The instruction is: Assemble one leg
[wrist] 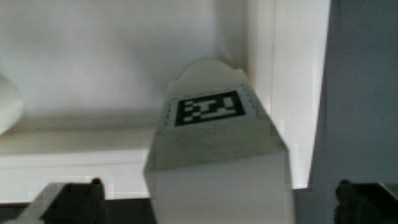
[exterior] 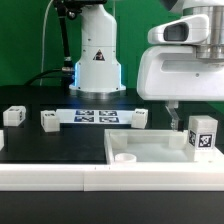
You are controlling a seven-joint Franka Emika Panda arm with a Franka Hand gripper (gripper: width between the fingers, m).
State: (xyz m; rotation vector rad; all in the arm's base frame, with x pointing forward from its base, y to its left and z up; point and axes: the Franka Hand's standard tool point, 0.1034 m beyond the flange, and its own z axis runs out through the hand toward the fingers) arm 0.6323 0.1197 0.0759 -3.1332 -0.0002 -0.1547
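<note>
A leg, a short white square post with a black-and-white tag, stands upright on the near right corner of the large white panel. My gripper hangs over it, with one finger down on the exterior view's left of the leg. In the wrist view the leg stands between the two dark fingertips. My gripper is open, with a gap on each side of the leg. The panel lies mostly to the exterior view's left of it.
Three more white legs lie on the black table: one at the far left, one beside it, one near the middle. The marker board lies in front of the robot base. The panel has a round recess.
</note>
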